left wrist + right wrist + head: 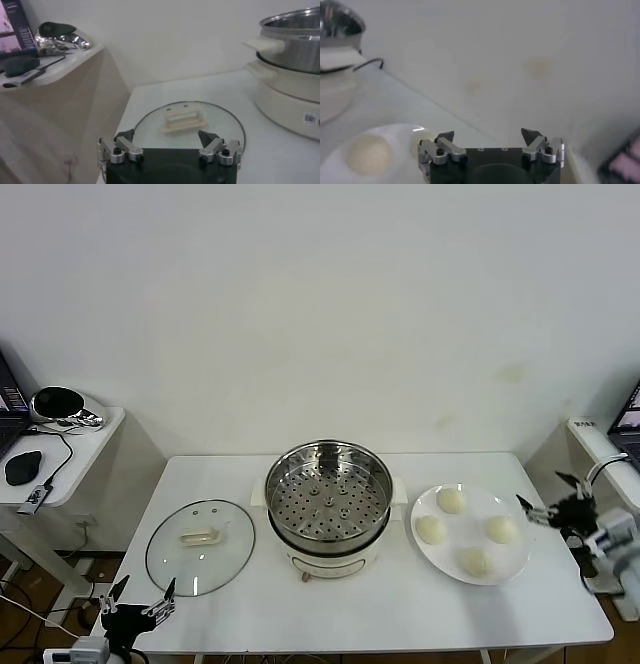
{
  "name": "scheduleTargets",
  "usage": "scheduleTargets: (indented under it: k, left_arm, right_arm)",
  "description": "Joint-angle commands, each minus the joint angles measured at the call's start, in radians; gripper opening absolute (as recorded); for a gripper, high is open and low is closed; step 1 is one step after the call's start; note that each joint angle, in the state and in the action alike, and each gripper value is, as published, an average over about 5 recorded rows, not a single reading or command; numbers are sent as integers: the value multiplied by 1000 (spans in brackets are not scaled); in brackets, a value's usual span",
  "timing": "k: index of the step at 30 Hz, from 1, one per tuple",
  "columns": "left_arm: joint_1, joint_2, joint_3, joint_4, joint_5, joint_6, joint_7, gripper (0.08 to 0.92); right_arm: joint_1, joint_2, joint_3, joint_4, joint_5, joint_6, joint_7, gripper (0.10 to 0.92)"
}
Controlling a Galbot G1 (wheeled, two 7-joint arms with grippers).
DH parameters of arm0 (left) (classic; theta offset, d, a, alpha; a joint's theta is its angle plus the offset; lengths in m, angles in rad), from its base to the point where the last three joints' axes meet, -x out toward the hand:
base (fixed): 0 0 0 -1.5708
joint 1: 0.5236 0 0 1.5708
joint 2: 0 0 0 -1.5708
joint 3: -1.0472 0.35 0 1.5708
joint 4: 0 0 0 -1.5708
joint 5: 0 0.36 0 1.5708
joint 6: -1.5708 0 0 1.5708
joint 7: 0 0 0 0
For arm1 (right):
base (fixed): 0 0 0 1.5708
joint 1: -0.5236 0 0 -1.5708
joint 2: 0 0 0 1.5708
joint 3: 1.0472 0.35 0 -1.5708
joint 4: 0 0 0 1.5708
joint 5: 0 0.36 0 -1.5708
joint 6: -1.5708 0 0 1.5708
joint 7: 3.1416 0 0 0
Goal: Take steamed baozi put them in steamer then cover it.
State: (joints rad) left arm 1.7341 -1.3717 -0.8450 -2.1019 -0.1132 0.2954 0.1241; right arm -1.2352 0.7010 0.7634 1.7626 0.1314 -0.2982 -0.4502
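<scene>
Flanking the steamer [328, 506]: cover [200, 545] left, plate [505, 569] right.

A bench [300, 604] carries three things in a row. The steamer [328, 506] sits at the centre, uncovered. The cover [200, 545] lies flat to its left. A plate [508, 562] to its right holds four baozi [451, 500], apart from one another. The left gripper [138, 596] hovers at the bench's front-left corner, fingers spread; the right gripper [543, 496] spreads beside the plate's right edge.
</scene>
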Motion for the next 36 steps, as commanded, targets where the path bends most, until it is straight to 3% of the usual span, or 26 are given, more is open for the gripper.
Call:
scheduleTargets:
  k: [1, 5, 11, 23, 36]
  left_arm:
    - [18, -9, 0, -4, 29, -1, -2, 823]
    - [17, -14, 0, -4, 31, -1, 2, 823]
    - [9, -23, 0, 5, 34, -2, -3, 823]
    - [17, -35, 0, 19, 39, -6, -4, 823]
    - [19, -34, -2, 41, 42, -8, -1, 823]
  right_arm:
    - [652, -231, -560, -264, -332, 15, -510, 823]
    - [855, -207, -753, -343, -415, 82, -672, 823]
    - [1074, -107, -1003, -471, -548, 292, -795, 823]
    - [1149, 122, -1122, -702, -714, 376, -782, 823]
    - [1103, 240, -1067, -856, -793, 389, -699, 823]
